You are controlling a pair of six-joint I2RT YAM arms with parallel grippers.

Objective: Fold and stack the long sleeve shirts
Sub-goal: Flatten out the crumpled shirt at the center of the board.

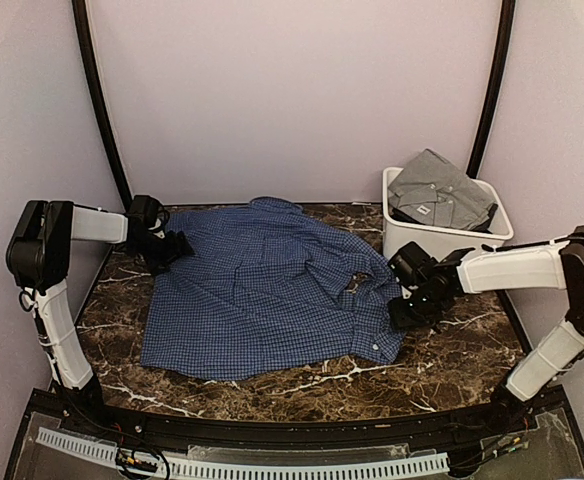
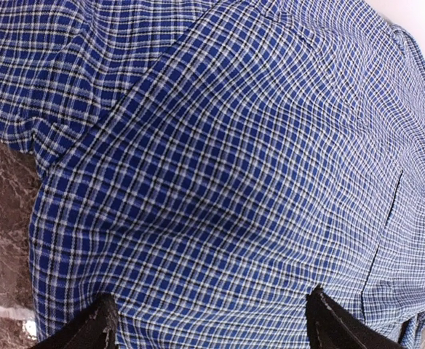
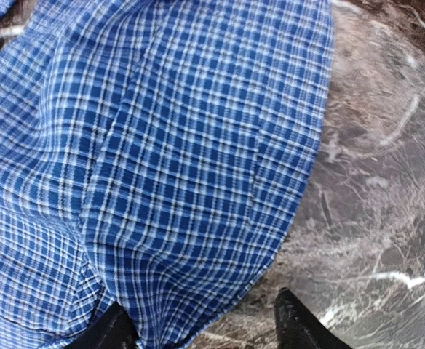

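On my dark marble worktop (image 1: 452, 350) the navy-blue checked shirt (image 1: 262, 290) lies spread, unfolded. The white plastic bin (image 1: 412, 235) holds the plain grey shirt (image 1: 437, 190), so I judge nothing stacked. The left gripper (image 1: 179, 246) and right gripper (image 1: 400, 313) flank the blue one, jaws open, empty.

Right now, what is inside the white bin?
A grey shirt fills the white bin, rising above its rim. Anything beneath it is covered and cannot be seen.

White bin (image 1: 422, 240), likely plastic, far right — dark marble-look table (image 1: 452, 355).
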